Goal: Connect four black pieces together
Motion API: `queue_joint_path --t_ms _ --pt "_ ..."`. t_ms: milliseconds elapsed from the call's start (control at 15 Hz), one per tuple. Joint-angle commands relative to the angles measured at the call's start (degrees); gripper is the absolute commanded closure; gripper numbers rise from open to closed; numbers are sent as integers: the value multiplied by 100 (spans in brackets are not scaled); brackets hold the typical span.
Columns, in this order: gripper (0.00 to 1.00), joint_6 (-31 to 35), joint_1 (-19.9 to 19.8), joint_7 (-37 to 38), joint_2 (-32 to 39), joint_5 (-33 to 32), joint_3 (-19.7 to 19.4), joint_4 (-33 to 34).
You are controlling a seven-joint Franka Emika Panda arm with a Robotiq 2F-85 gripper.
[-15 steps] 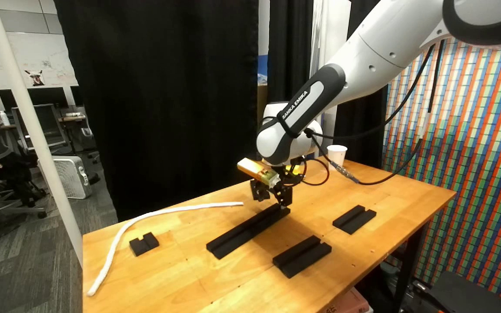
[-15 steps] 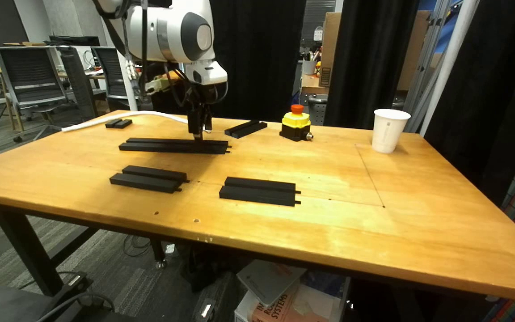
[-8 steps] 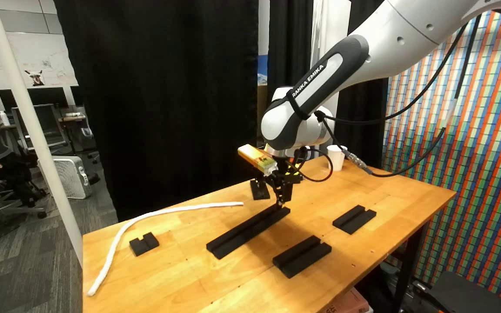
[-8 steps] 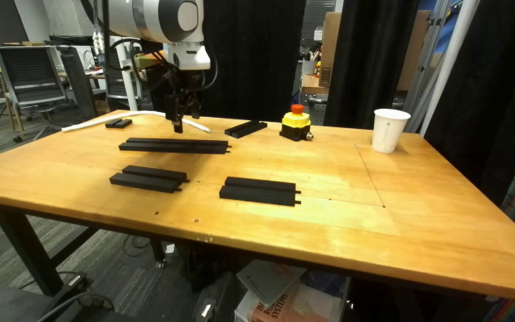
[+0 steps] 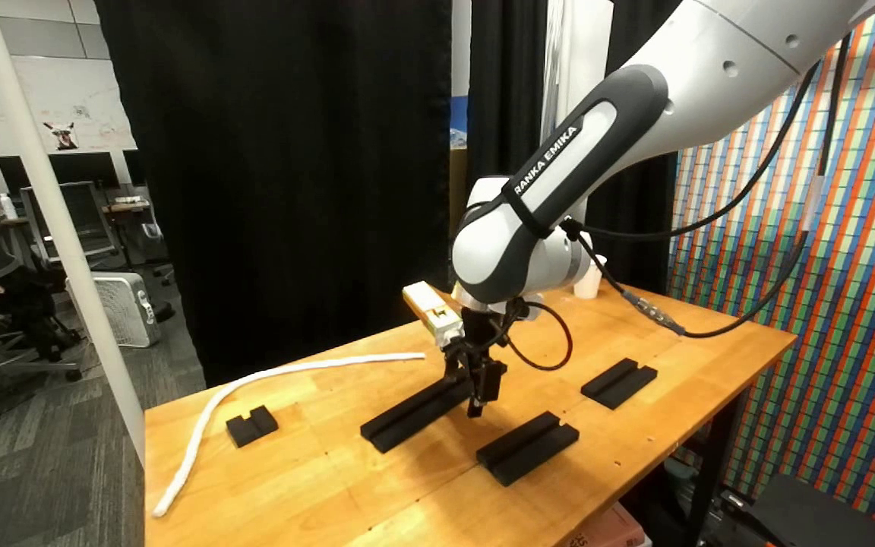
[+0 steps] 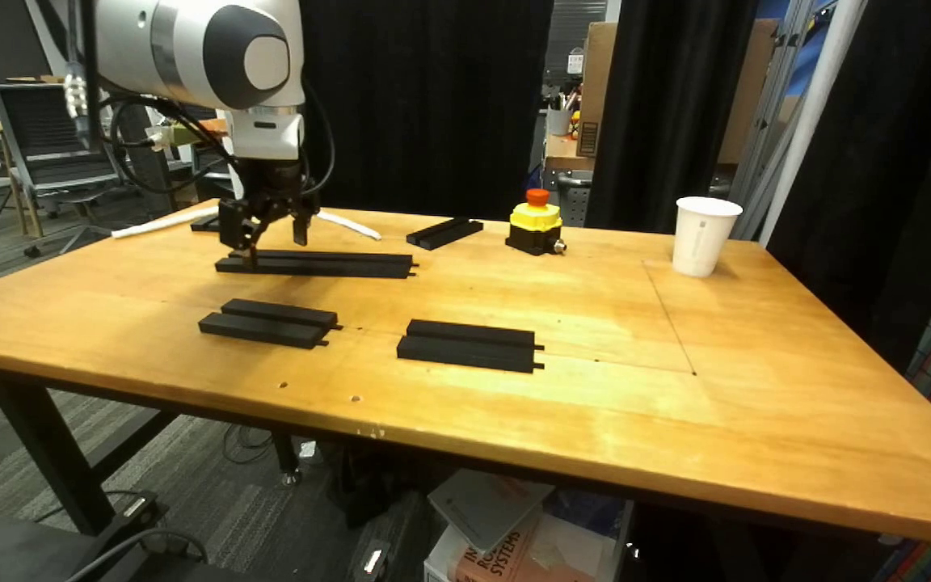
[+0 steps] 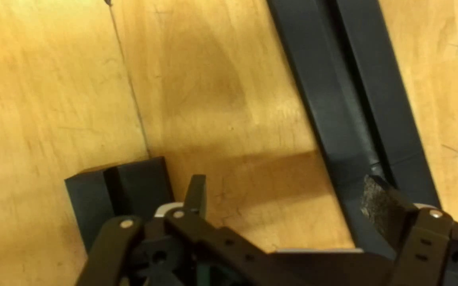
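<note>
As our gripper (image 7: 286,196) stands spread and empty, one finger (image 7: 386,210) over the long strip (image 6: 320,267), the other toward the nearer loose bar (image 6: 263,327), we judge the move turns on that roughly parallel bar, lying across bare wood toward the worktop's (image 6: 611,436) long edge opposite the curtain (image 5: 278,190).

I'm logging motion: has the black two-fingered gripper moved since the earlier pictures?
Yes, leftward in an exterior view: the gripper is farther from the round red button.
</note>
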Motion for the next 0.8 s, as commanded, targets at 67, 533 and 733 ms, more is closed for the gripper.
queue_joint_path --t_ms 67,533,733 --pt "0 435 -1 418 -386 -76 34 -846" --pt "0 315 -118 372 -927 -193 43 -1642" --pt "0 289 -220 333 -1228 -383 41 -1865"
